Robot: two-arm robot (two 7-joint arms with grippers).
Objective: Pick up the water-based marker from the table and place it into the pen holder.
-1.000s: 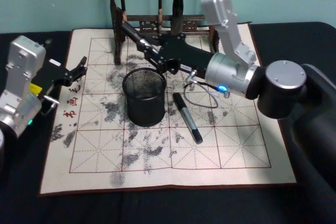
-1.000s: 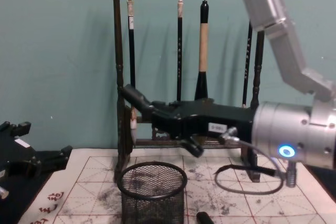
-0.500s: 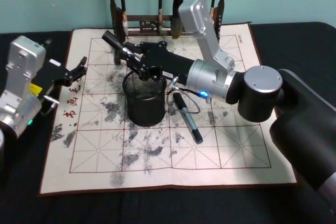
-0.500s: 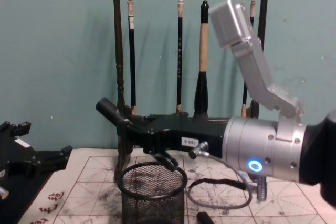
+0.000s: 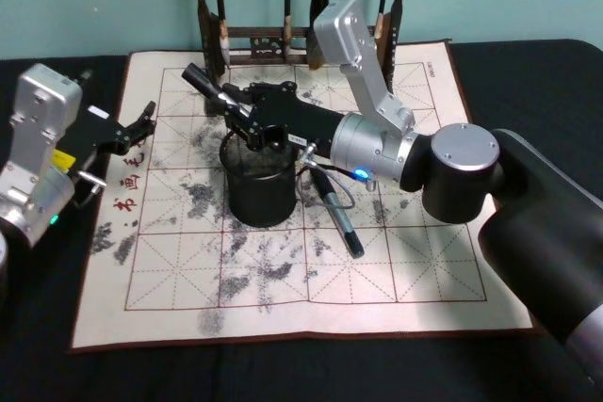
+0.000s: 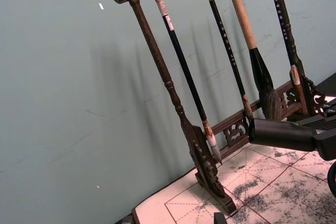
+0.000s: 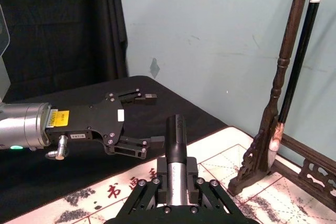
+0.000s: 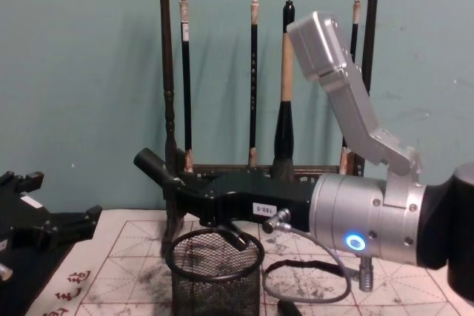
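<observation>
While right end effector (image 5: 247, 122) clamps the marker (image 5: 205, 87) above the pen holder (image 5: 259, 190), left end effector (image 5: 143, 124) apparently sits open.

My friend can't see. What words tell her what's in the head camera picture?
The right end effector, over the black mesh pen holder, grips a tilted black marker. A second marker lies on the ink-stained gridded mat right of the holder. The left end effector sits open at the mat's left edge.
</observation>
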